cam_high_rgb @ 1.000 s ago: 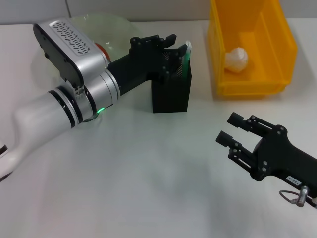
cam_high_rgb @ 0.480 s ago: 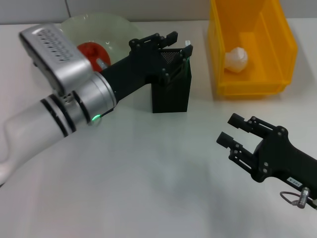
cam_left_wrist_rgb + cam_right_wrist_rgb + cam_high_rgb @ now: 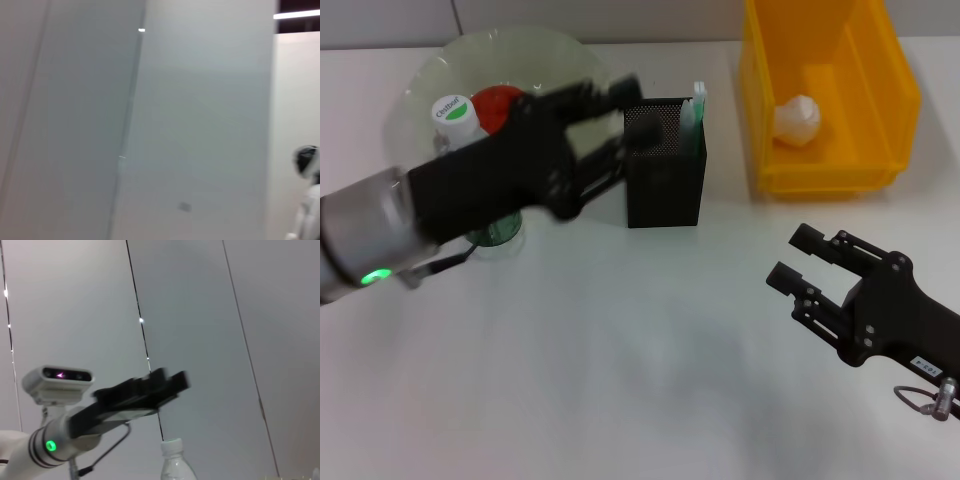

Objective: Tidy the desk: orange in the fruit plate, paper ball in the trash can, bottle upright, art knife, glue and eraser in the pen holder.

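My left gripper [image 3: 618,122] hovers open and empty just left of the black mesh pen holder [image 3: 665,185]; it also shows far off in the right wrist view as the left gripper [image 3: 172,382]. A green and white stick [image 3: 697,104] stands in the holder's far right corner; I cannot tell whether it is the glue or the art knife. The eraser is hidden. The orange [image 3: 497,102] lies in the glass fruit plate [image 3: 520,45]. The clear bottle [image 3: 453,113] stands upright at the plate's edge, half behind my left arm. The paper ball [image 3: 797,120] sits in the yellow trash can [image 3: 895,100]. My right gripper [image 3: 798,262] rests open at the near right.
The pen holder stands between the fruit plate and the yellow trash can. White table surface stretches across the middle and front. The left wrist view shows a grey wall and, at the lower right edge, a white robot with a black head.
My left gripper has drawn back from over the pen holder toward the left, uncovering the bottle and the orange. The right gripper has barely shifted.
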### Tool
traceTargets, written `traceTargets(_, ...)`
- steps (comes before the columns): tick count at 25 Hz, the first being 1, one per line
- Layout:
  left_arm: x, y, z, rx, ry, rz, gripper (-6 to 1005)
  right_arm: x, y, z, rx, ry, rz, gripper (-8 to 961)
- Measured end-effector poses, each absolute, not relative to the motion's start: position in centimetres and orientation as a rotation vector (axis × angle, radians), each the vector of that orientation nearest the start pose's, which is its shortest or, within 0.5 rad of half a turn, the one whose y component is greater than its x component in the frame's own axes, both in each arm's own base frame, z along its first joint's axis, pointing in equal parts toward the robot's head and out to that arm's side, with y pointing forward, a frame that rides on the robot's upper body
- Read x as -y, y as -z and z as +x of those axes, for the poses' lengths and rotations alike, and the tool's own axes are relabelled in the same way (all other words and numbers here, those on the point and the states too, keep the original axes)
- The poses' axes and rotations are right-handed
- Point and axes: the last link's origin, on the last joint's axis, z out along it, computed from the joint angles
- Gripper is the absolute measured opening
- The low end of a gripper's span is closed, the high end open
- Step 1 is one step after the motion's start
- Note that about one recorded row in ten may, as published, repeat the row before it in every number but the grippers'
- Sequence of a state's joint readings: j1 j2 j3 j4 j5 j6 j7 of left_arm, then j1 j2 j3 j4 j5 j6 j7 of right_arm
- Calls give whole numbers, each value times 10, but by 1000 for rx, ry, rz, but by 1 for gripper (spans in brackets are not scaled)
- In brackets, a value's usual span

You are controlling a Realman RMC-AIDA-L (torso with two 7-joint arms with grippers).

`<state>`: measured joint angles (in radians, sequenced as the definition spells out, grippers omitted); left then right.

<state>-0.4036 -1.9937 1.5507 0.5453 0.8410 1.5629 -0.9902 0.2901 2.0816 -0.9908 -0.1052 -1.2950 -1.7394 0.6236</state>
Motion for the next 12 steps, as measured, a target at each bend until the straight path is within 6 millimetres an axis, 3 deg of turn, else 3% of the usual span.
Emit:
traceTargets(3,-284,3,-218,182,1378,-2604,422,-218,45,289,-435,-1230,-2317,494)
traceTargets(6,-276,-5,-231,262,1365,-2617,467,-220,43,289,-412,-1225,-2330,499)
traceTargets(11,-267,-2,-246,357,1245,-2726,566,-226,34,289,-348,-1203,-2362,573)
traceTargets(12,-257,8,-256,362,1111,-2856,606,-227,33,287,-314,-1187,-2424,590)
